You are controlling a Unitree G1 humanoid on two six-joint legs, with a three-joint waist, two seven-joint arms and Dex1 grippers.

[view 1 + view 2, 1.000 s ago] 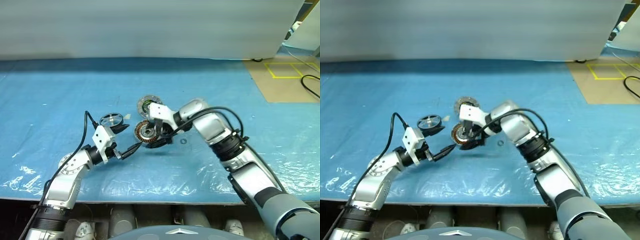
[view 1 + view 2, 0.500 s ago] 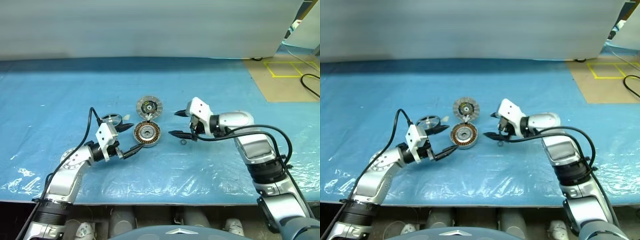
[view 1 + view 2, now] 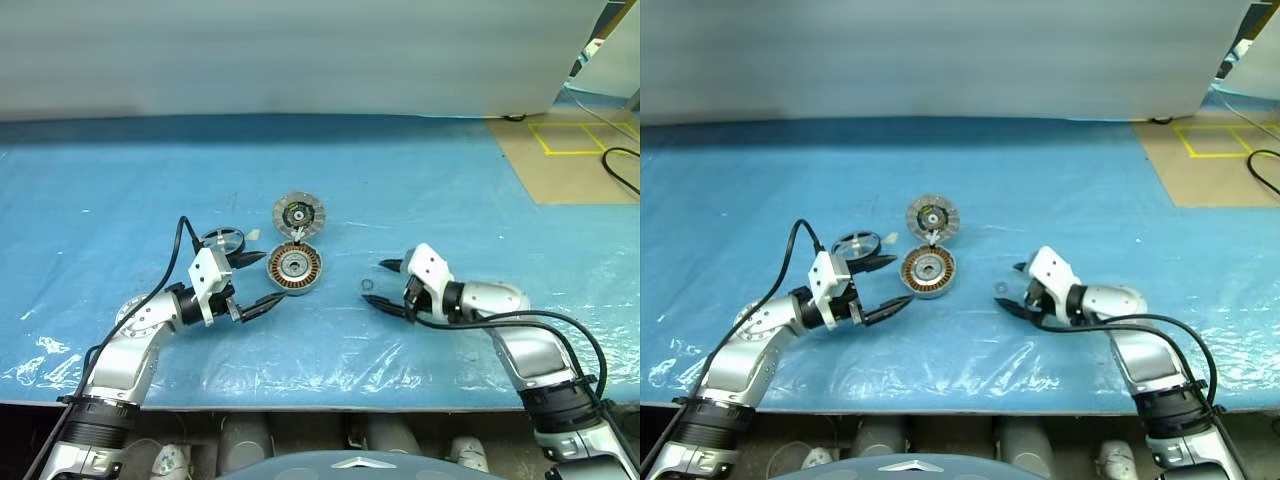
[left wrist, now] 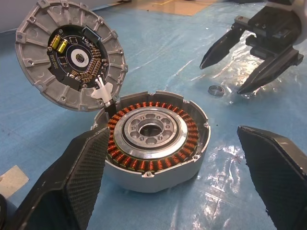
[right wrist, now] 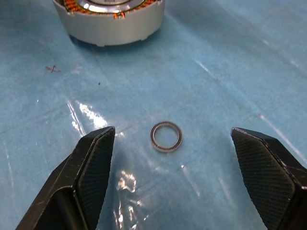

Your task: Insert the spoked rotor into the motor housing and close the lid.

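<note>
Lid (image 4: pixel 72 52) open; housing (image 4: pixel 156 139) holds windings; rotor (image 3: pixel 222 240) beside.

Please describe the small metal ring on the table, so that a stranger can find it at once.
On the blue table cover, look just right of the open motor housing. The small ring lies flat before the open right hand; unlike its neighbours, it is a tiny plain hoop.

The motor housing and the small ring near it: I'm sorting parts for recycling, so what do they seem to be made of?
The motor housing looks like cast aluminium with a matte grey, slightly grainy wall; inside, shiny orange-brown windings suggest copper wire around a machined silver centre. The small ring looks like polished steel, thin and reflective, possibly a bearing or washer; I cannot tell which.
</note>
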